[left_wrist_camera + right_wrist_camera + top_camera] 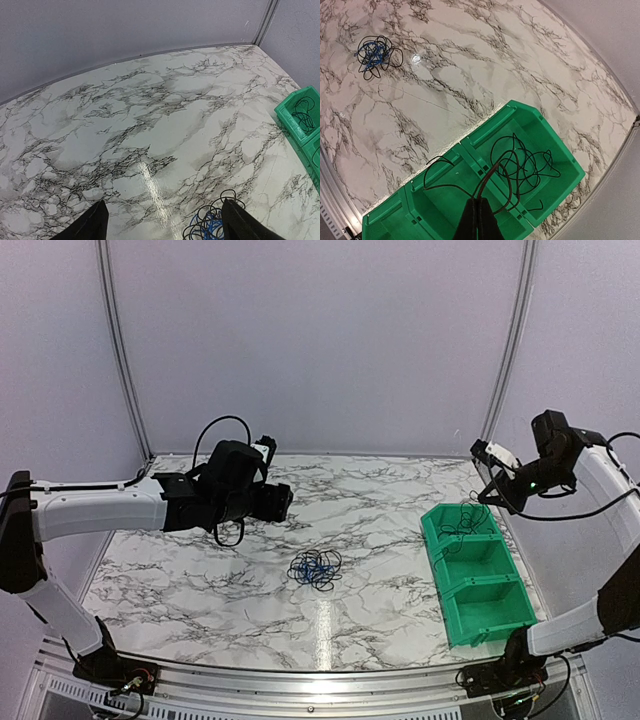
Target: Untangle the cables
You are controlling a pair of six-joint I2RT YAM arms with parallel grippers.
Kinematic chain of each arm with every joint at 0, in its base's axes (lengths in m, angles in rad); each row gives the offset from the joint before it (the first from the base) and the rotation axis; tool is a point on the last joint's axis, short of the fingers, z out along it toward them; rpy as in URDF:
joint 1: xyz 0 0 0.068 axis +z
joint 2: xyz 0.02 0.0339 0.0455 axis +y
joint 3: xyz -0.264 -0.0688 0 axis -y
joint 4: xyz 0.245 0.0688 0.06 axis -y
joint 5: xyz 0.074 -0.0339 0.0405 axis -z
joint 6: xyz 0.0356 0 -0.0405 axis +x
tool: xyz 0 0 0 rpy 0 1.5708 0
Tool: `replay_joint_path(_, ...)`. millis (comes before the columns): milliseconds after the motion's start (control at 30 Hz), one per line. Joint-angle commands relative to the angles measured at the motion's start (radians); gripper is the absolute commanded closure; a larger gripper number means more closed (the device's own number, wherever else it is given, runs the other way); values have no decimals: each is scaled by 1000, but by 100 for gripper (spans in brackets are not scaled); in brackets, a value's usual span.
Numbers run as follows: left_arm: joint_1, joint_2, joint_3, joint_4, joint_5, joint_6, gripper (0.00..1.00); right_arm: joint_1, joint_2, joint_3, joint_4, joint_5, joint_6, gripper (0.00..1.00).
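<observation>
Meanwhile, a black cable [522,165] was pinched in the closed right gripper [480,200] above the green bin [487,122], its loops spread across two compartments. If released carelessly, it could be snagged on the divider. The blue-and-black tangle [316,568] was left mid-bench, near the wide-open left gripper [163,201].

tangle [315,568] 1; green bins [490,615] 3; black cables [512,165] in bins perhaps 2

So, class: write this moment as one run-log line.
left gripper open over table | right gripper shut on black cable above green bin | blue-black tangle on table
</observation>
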Motion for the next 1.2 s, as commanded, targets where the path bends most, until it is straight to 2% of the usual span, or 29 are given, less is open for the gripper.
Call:
replay_joint_path(0, 4, -1, 14, -23, -21, 16, 19, -10, -5, -8, -98, 69, -94, 100)
replay_joint_path(300, 4, -1, 19, -28, -24, 18, 19, -10, -48, 5, -173, 160, -141, 100)
replay_joint_path(500, 5, 4, 22, -29, -27, 22, 19, -10, -50, 188, -229, 223, -170, 100)
replay_joint_path(600, 7, 7, 24, -32, -22, 22, 19, -10, -54, 224, -251, 228, -179, 100)
replay_joint_path(900, 6, -2, 22, -34, -19, 18, 19, -10, -86, 12, -191, 222, -180, 100)
replay_joint_path(1167, 7, -8, 22, -32, -8, 15, 19, -10, -65, -102, -170, 225, -185, 100)
